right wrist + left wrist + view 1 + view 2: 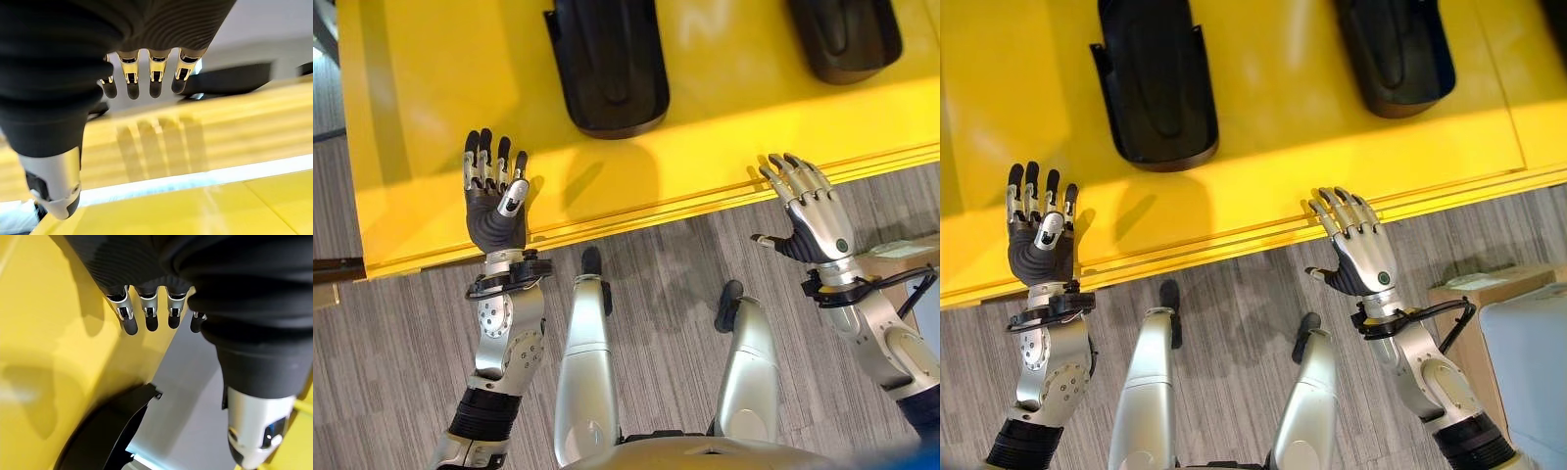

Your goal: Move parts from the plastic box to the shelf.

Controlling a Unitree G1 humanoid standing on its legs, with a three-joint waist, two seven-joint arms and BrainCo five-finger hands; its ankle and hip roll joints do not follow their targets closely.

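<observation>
Two black parts (607, 64) (845, 37) are seen laid on the yellow shelf (431, 117); left hand (494, 201) and right hand (808, 220) are held spread and empty, so more fetching is judged likely.

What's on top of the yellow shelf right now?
Two black parts lie on the yellow shelf: one ahead of the left robot hand, another ahead of the right robot hand. Both hands are open and hold nothing. The parts' far ends are cut off.
</observation>
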